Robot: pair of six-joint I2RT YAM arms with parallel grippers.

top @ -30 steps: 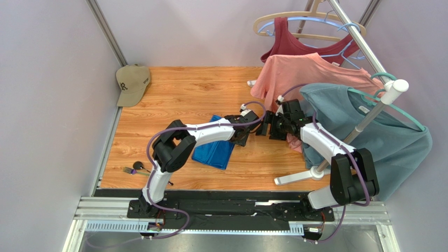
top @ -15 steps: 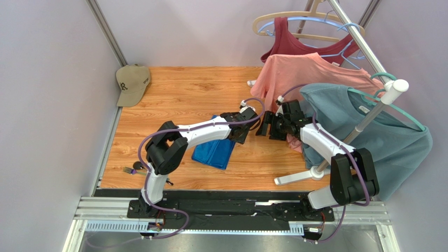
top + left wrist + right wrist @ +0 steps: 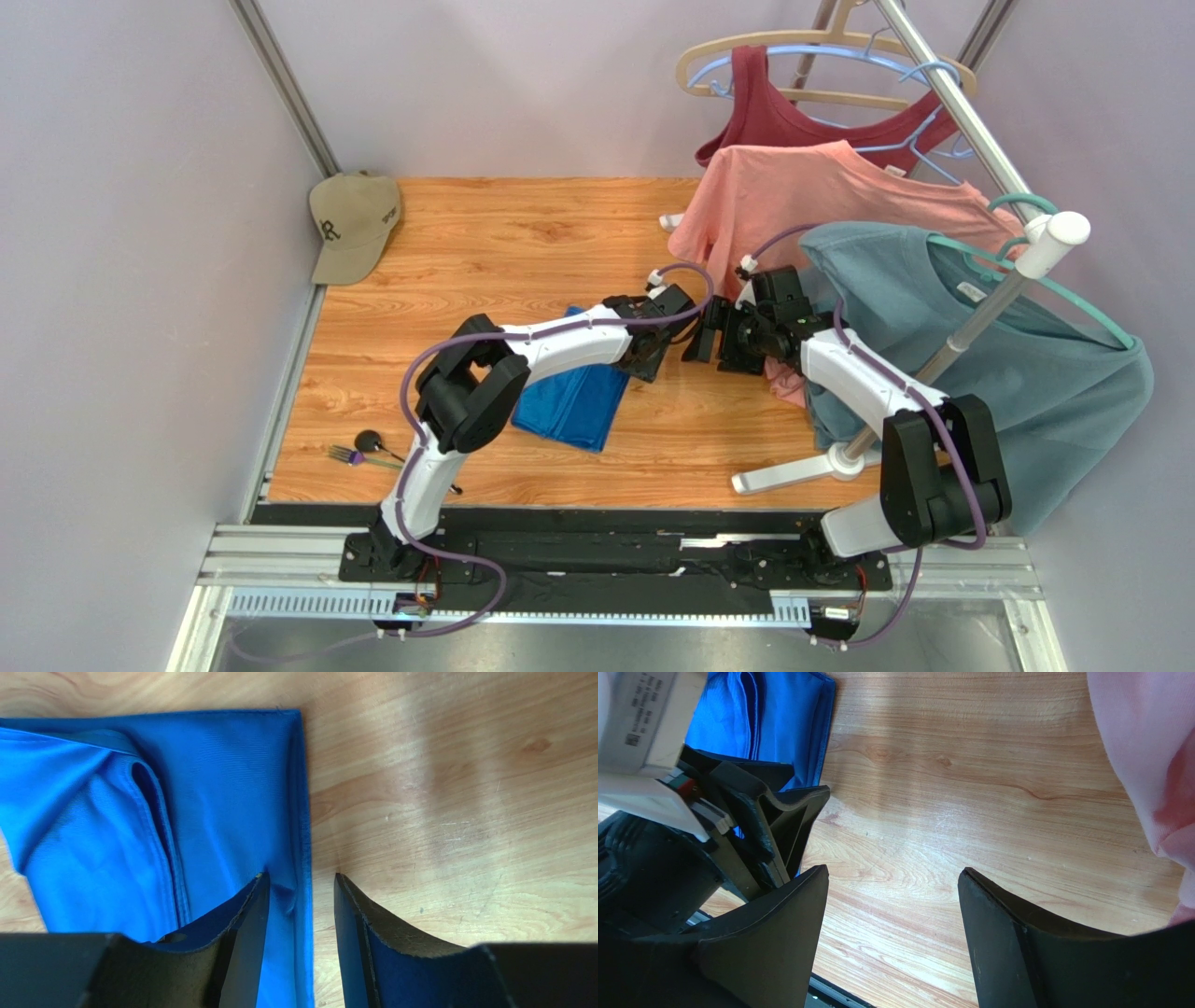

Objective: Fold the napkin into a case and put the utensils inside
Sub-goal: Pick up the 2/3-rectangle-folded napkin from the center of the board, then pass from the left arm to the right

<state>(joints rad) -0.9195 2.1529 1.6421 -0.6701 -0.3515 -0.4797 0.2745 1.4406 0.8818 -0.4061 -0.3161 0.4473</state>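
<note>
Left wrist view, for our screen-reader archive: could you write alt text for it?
A folded royal-blue napkin lies on a wooden table, its hemmed right edge running between the two dark fingers of the open left gripper. One finger is over the cloth, the other over bare wood.

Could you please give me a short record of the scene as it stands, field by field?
napkin: folded over, lying on the wooden table
left fingers: apart, straddling one hem of the napkin
right fingers: apart, over bare wood, holding nothing
utensils: near left corner of the table, outside the napkin
cap: far left corner
</note>
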